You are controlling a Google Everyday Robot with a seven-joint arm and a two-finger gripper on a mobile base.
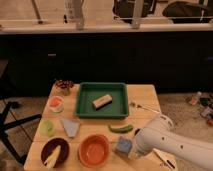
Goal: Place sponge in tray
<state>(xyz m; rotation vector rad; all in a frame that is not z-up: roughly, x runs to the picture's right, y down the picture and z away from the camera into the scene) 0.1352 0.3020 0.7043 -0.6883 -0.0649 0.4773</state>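
Mid-bench [145, 95], only a tan block [101, 101] in the tray [82, 100], so placing not yet done. Further right, near the front edge, sponge [123, 146], with the end effector [132, 150] pressed together against its right side; pinching it or not, impossible to tell. Seemingly left: carry to tray, release.

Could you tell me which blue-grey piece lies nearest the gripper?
The rectangular sponge, right beside the gripper at front right; the triangular piece lies beyond the orange bowl.
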